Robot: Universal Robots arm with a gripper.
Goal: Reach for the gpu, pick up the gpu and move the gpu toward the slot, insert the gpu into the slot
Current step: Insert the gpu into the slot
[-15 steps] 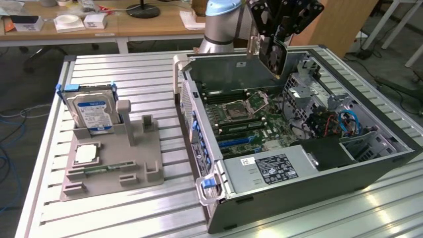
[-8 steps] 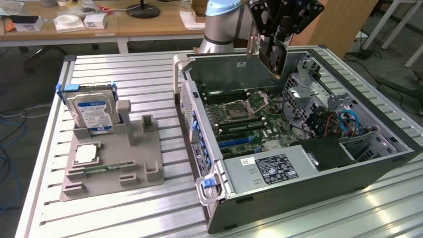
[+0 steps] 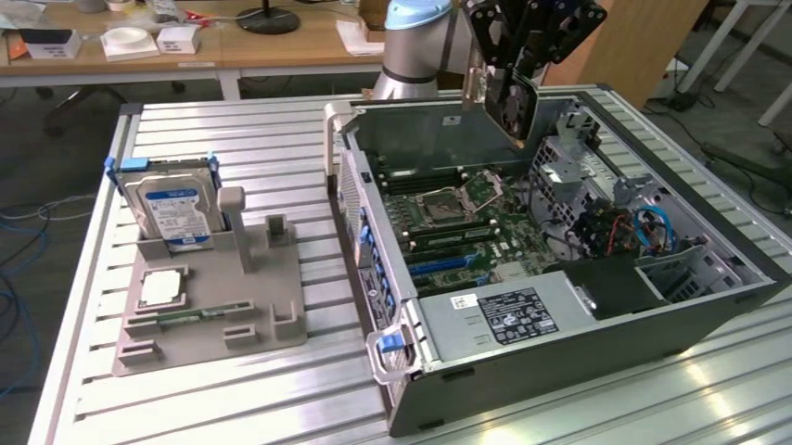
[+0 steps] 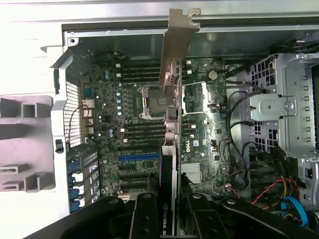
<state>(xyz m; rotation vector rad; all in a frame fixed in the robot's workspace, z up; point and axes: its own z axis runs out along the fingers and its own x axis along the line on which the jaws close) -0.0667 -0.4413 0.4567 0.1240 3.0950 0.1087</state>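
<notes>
We log the gpu (image 3: 511, 104) as picked up, clamped on edge in the gripper (image 3: 513, 74), hanging above the open computer case (image 3: 557, 362) in the exterior view's upper right, clear of the board; seating in the slot (image 4: 138, 157) remains undone

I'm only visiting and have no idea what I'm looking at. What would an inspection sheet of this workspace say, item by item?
Surface: ribbed metal table carrying an open computer case and a grey parts holder.
Job's things: gpu held upright over the case's motherboard, not yet in a slot.
Clutter: hard drive, processor chip and memory stick in the holder.
Grippers: gripper shut on the gpu.
Cables: blue cable and thin wires inside the case; floor cables beside the table.
Surroundings: wooden desk with small white boxes behind the table.
</notes>
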